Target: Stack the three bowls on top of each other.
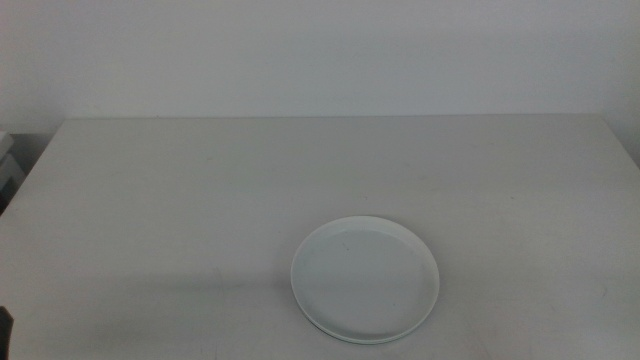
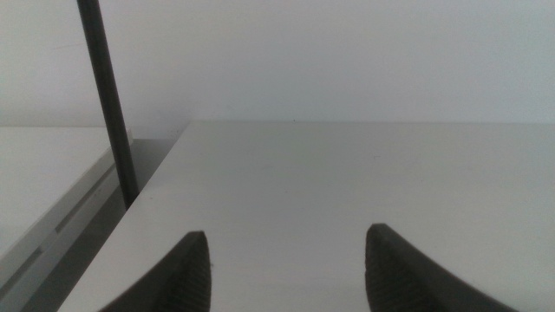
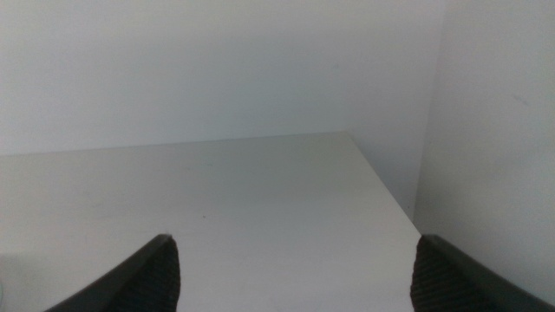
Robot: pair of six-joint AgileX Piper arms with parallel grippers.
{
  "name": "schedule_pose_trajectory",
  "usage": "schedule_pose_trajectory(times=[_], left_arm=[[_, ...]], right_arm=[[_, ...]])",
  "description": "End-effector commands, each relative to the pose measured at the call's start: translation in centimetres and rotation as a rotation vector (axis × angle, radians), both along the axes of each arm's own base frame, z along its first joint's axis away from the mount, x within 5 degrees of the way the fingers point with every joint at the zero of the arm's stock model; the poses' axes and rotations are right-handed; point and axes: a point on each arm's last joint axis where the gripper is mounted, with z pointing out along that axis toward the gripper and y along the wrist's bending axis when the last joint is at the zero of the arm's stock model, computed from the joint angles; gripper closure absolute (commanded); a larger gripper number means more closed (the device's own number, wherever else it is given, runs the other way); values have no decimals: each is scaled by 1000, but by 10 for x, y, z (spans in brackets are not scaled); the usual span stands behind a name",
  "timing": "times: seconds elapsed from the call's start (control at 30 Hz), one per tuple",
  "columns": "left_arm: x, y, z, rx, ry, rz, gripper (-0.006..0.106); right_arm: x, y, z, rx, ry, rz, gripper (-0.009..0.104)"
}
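We're seeing the table (image 1: 180, 200) whole only in the middle view, with the bowl stack (image 1: 365, 280) sitting near its front edge, slightly right of centre. The white bowl (image 1: 365, 272) is lying on top and looking empty; a thin rim is peeking out beneath it, colour too faint to tell. Only a dark bit of the left arm is showing in that view. The left wrist view is showing the left gripper (image 2: 286, 269), jaws apart over bare tabletop, near a table edge where a dark pole (image 2: 108, 100) is standing. The right wrist view is showing the right gripper (image 3: 295, 273), jaws spread wide over bare tabletop, beside a wall (image 3: 494, 130).
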Motion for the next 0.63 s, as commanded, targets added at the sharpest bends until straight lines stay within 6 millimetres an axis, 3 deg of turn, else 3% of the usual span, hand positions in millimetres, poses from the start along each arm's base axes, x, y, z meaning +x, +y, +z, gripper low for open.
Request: schedule_pose_trajectory(times=[0.0,0.3,0.6], left_arm=[[-1,0,9,-14,-95,0,39],[-1,0,9,-14,-95,0,39],[-1,0,9,-14,-95,0,39]], right_arm=[[1,0,15,-40,-91,4,27],[2,0,-11,-23,35,3,27],[1,0,-17,-13,104,0,27]])
